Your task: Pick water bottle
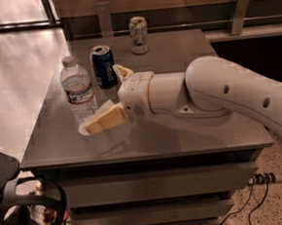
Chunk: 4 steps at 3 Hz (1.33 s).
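Note:
The water bottle [78, 90] is clear ribbed plastic with a white cap and a white-blue-red label. It stands upright near the left edge of the grey table [191, 135]. My gripper [100, 99] is open, just right of the bottle at label height. The near finger [102, 120] reaches in front of the bottle's base. The far finger [122, 72] sits beside the dark blue Pepsi can [103, 65]. The bottle stands at the mouth of the gap and nothing is held.
A pale green-white can [138, 34] stands at the table's back edge. The Pepsi can is close behind the gripper. A wooden wall with metal brackets runs behind. A power strip and cables [263, 179] lie on the floor at right, and dark equipment [27, 211] sits at lower left.

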Each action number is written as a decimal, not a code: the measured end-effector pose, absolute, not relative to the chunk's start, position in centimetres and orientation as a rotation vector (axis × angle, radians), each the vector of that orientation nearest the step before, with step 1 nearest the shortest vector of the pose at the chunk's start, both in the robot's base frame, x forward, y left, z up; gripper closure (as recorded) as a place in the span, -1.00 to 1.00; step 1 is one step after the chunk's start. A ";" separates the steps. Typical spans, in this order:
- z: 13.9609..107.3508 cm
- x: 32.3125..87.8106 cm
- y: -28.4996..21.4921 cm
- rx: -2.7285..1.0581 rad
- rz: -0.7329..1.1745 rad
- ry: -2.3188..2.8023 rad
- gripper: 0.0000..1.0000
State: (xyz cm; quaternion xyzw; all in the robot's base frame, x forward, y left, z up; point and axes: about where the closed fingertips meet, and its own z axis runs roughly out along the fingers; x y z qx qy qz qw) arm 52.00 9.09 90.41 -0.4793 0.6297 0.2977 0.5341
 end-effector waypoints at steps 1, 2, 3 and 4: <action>89.3 51.9 11.3 -1.145 0.793 1.477 -1.00; 88.6 52.0 12.9 -1.153 0.831 1.467 -1.00; 88.4 51.9 14.7 -1.185 0.837 1.461 -0.67; 88.5 51.7 15.1 -1.192 0.839 1.456 -0.04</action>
